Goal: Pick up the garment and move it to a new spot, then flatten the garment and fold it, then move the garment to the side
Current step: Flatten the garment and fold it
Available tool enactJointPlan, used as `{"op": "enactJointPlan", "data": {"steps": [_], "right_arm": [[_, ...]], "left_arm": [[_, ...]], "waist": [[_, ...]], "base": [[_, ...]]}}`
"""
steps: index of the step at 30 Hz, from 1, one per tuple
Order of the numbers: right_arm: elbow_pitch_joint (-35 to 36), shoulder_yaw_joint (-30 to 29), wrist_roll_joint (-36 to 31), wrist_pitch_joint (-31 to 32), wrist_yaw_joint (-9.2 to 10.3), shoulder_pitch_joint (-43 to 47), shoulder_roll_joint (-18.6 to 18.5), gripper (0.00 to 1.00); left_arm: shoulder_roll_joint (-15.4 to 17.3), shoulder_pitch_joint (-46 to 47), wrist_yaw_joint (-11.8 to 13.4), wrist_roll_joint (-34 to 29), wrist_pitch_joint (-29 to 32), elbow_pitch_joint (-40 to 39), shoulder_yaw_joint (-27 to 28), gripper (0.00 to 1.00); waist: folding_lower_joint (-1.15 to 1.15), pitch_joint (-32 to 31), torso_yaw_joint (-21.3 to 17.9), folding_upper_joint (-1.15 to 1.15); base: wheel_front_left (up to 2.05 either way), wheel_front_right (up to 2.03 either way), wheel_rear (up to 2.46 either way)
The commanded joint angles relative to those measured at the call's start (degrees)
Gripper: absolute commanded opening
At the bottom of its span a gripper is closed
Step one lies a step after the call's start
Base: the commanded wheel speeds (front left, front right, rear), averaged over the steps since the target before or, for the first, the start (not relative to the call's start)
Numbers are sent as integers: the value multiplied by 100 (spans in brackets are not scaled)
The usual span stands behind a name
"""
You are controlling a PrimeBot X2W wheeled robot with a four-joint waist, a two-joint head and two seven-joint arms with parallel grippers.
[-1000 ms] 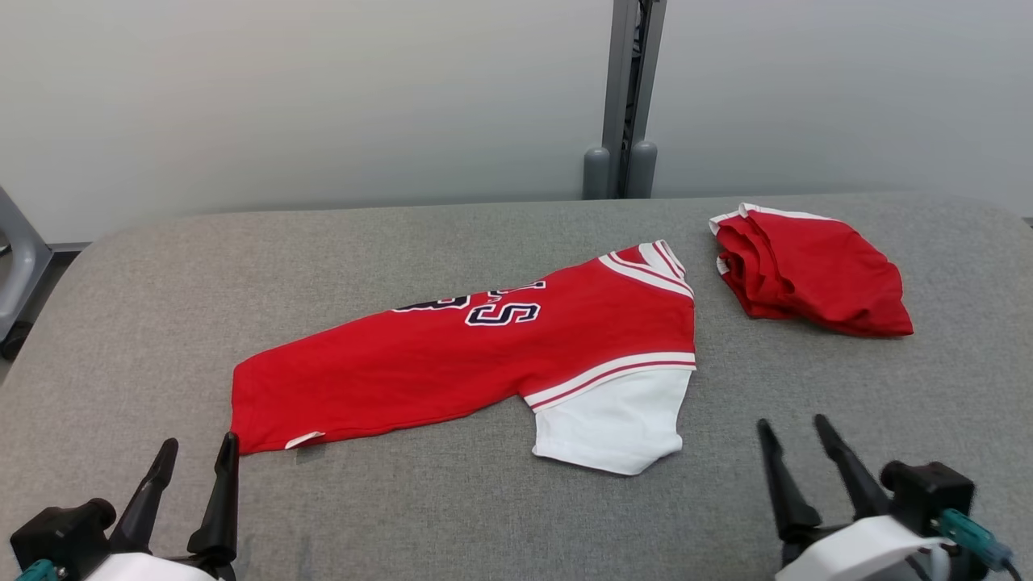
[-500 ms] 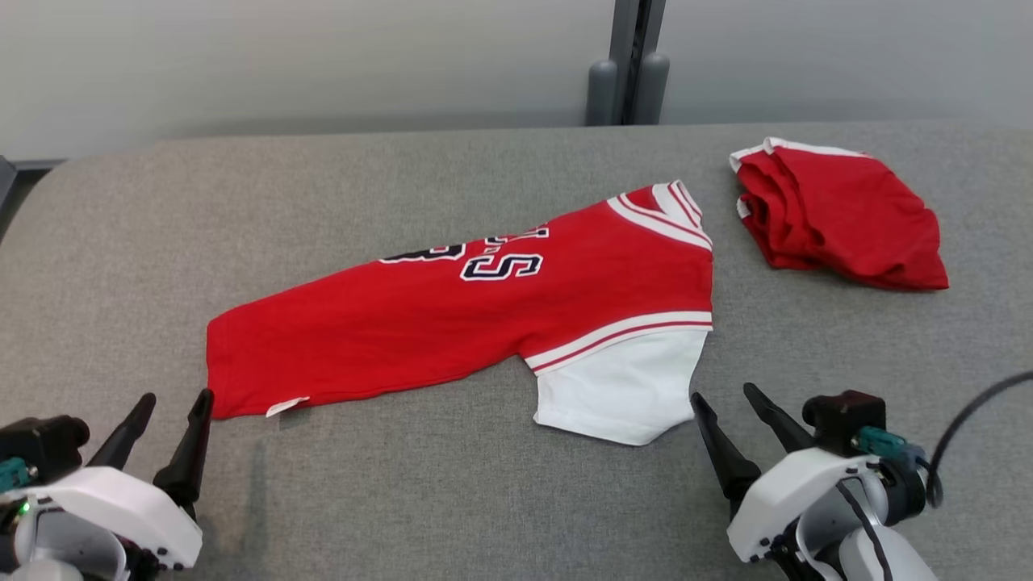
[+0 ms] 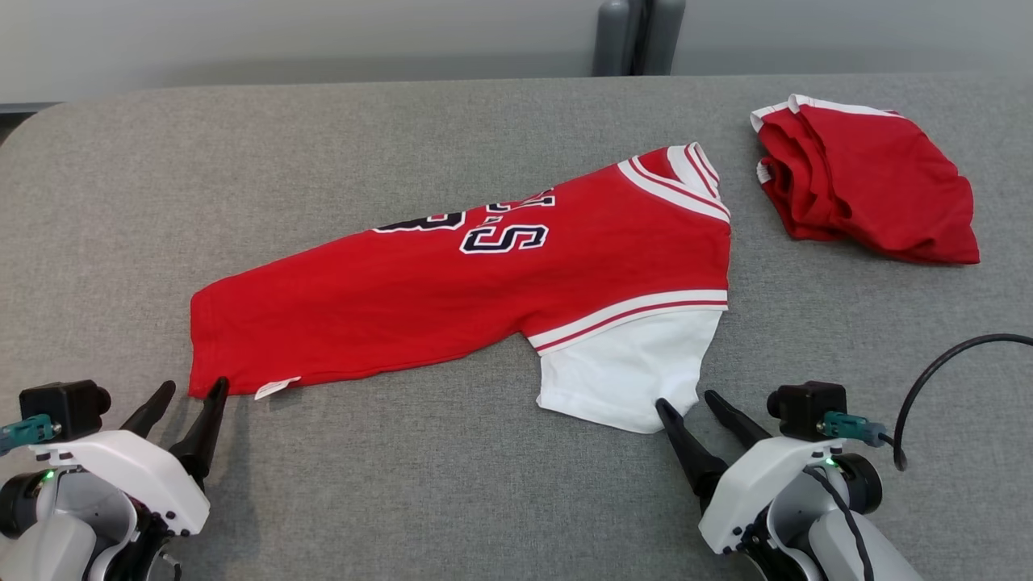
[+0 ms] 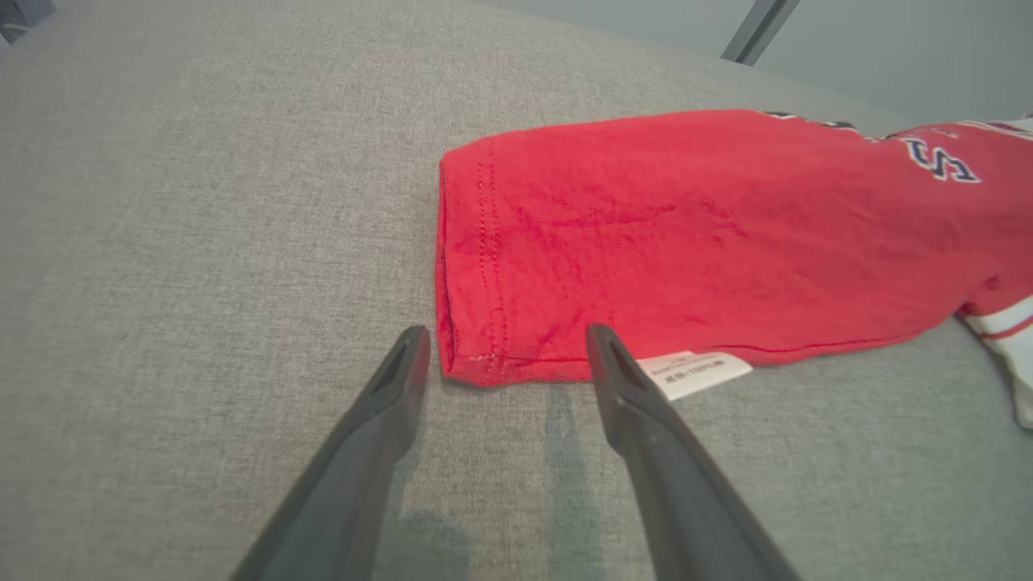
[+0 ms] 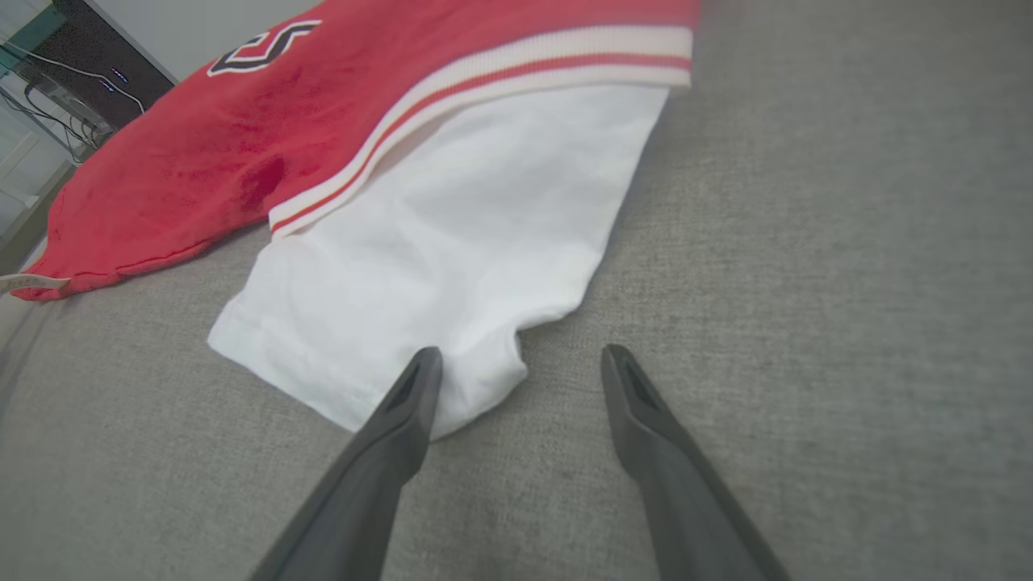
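Note:
The garment (image 3: 484,282) is a red jersey with dark lettering and a white sleeve (image 3: 621,379), lying folded lengthwise across the grey table (image 3: 403,484). My left gripper (image 3: 191,393) is open at the jersey's near left hem corner (image 4: 476,363), its two fingers either side of that corner in the left wrist view. My right gripper (image 3: 687,401) is open at the white sleeve's near corner (image 5: 484,379); one finger lies over the sleeve edge, the other on bare table.
A second red garment (image 3: 867,190) lies bunched at the table's far right. A grey post (image 3: 637,36) stands behind the far edge. A black cable (image 3: 936,371) loops by my right wrist. A white label (image 4: 694,373) sticks out under the jersey's hem.
The camera has tilted down, shifting the whole picture. Both grippers have closed in on the jersey: the left to the hem corner, the right to the white sleeve's corner. Both stay open.

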State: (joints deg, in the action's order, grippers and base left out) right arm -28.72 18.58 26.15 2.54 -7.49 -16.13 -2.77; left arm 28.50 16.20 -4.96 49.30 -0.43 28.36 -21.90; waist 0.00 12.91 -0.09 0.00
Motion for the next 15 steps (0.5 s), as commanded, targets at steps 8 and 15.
{"op": "enactJointPlan", "data": {"steps": [8,15], "right_arm": [[-512,388,368,-162,0,-221,-18,100],[-760,693,588,-223,-1,-348,2,68]], "left_arm": [[-60,464,-193,-17,-118,652,-197,100],[-95,705,-251,75,-185,1023,-424,100]], "waist": [[0,169,-1,0],[0,211,-18,0]], "base": [[0,0,0],[0,0,0]]}}
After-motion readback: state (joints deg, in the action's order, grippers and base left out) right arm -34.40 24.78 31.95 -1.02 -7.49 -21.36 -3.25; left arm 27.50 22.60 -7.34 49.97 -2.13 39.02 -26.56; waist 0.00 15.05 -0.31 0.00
